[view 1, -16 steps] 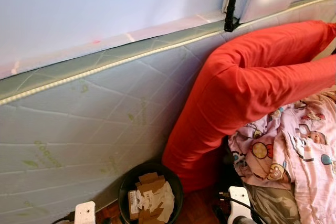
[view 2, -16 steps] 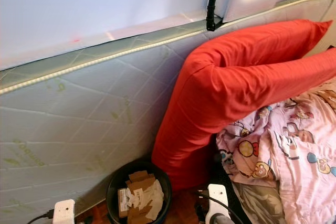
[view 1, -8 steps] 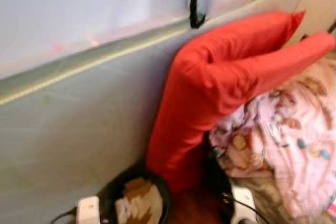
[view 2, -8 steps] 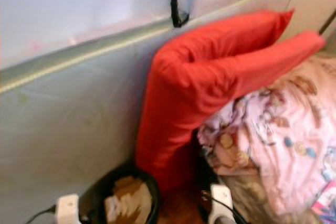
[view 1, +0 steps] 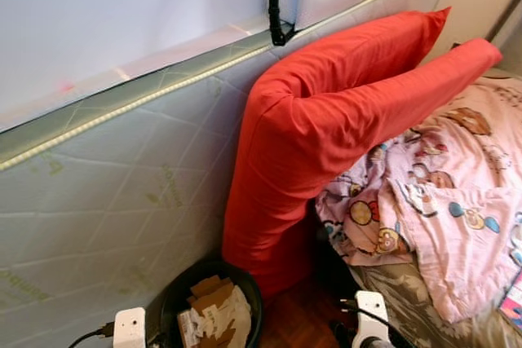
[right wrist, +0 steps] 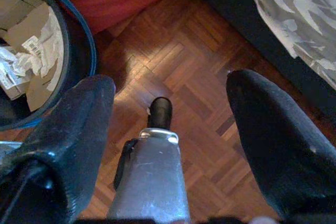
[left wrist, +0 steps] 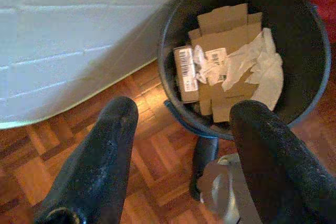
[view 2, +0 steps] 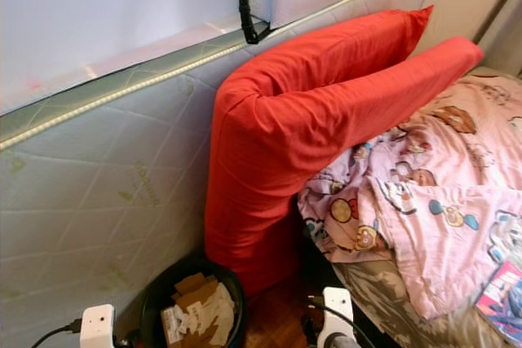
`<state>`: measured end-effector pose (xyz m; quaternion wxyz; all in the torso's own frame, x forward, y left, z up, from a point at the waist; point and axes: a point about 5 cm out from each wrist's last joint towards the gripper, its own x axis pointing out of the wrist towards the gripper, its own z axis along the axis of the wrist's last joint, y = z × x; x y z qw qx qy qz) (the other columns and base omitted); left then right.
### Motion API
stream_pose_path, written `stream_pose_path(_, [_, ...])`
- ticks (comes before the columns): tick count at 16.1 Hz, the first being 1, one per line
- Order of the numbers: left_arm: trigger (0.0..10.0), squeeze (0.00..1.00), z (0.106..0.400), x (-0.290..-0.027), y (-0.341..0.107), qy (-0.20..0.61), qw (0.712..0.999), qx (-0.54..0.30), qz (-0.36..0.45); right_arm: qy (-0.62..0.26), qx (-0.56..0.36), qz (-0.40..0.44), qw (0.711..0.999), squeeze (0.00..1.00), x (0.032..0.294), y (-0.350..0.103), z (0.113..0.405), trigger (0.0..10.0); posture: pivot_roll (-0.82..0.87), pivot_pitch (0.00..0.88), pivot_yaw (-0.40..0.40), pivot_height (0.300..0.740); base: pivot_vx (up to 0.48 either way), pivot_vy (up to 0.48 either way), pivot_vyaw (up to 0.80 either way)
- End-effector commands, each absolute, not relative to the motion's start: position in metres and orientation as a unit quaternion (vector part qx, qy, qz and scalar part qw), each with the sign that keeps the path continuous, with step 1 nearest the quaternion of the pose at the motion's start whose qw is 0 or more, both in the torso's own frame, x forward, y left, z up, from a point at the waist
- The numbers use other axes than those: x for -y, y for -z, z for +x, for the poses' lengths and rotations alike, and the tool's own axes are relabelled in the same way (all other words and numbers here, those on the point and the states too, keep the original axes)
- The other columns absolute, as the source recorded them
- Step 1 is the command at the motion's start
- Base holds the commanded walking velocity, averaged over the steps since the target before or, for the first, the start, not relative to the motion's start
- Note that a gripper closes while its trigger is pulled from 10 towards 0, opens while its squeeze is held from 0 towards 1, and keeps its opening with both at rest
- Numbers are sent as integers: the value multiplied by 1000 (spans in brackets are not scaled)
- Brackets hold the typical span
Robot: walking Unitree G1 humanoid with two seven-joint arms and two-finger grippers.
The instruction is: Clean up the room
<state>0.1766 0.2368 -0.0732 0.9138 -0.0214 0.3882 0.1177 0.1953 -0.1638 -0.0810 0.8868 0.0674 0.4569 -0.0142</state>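
At lower left of your head view, note the black waste bin (view 1: pixel 214 309), holding torn brown cardboard and crumpled white paper, standing beside the red bolster (view 1: pixel 342 120). Left gripper (left wrist: pixel 181 153) and right gripper (right wrist: pixel 168 124) both hang spread wide, holding nothing, above the parquet floor (right wrist: pixel 184 72).

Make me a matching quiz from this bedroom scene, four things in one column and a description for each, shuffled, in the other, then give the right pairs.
Things:
1. long red fabric pillow
2. round black waste bin
3. pink cartoon-print blanket
4. quilted white mattress

Descriptions:
A. standing on its edge against the wall
B. crumpled on the bed
C. bent over, leaning against the mattress
D. holding torn brown cardboard and crumpled white paper

Right pairs: 1-C, 2-D, 3-B, 4-A
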Motion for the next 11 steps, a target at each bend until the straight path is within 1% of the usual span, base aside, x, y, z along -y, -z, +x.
stream_pose_path(1, [10000, 0, 169, -242, 76, -121, 907, -403, -8, 22, -457, 78, 886, 0, 162, 82, 194, 10000, 253, 96, -15, 740, 0, 0, 0])
stream_pose_path(4, [10000, 0, 172, -242, 75, -116, 909, -401, -6, 24, -454, 83, 887, 0, 161, 82, 194, 10000, 240, 93, -12, 740, 0, 0, 0])
stream_pose_path(7, [10000, 0, 175, -236, 75, -112, 910, -398, -8, 30, -456, 81, 886, 0, 165, 81, 194, 10000, 229, 93, -27, 740, 0, 0, 0])
stream_pose_path(11, [10000, 0, 175, -229, 77, -114, 910, -398, -16, 25, -464, 71, 882, 0, 167, 83, 191, 10000, 228, 99, -49, 740, 0, 0, -592])
